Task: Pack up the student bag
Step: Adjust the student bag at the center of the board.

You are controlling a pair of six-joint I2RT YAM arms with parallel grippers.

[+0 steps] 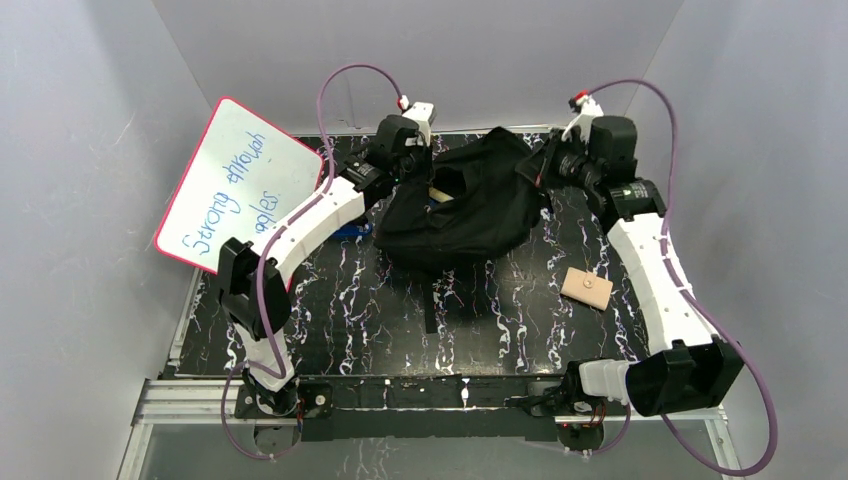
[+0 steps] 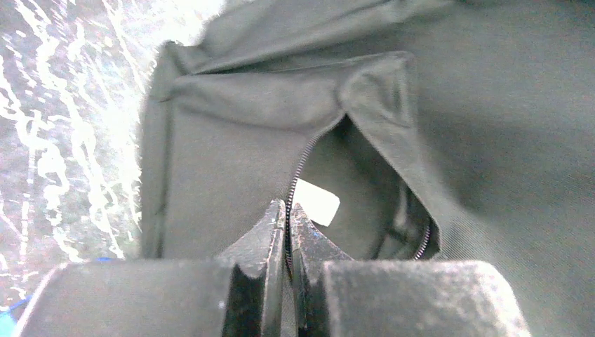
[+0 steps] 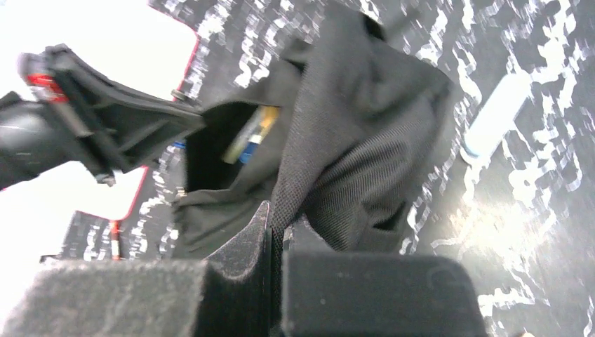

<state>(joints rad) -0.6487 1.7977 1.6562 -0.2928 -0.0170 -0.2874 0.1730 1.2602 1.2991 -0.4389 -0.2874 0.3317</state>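
At the far centre of the bench [image 1: 340, 320]: student bag [image 1: 470, 215] lies slumped, mouth [image 1: 450, 185] open | left gripper [image 2: 288, 210] closed on the mouth's zippered edge | right gripper [image 3: 278, 214] closed on bag fabric at the opposite side | mouth lies between both grippers | tan block [image 1: 587, 288] lies loose on the bench, nearer the right arm.

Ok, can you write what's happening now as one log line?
left gripper: shut on student bag at zipper | right gripper: shut on bag fabric | bag mouth: open
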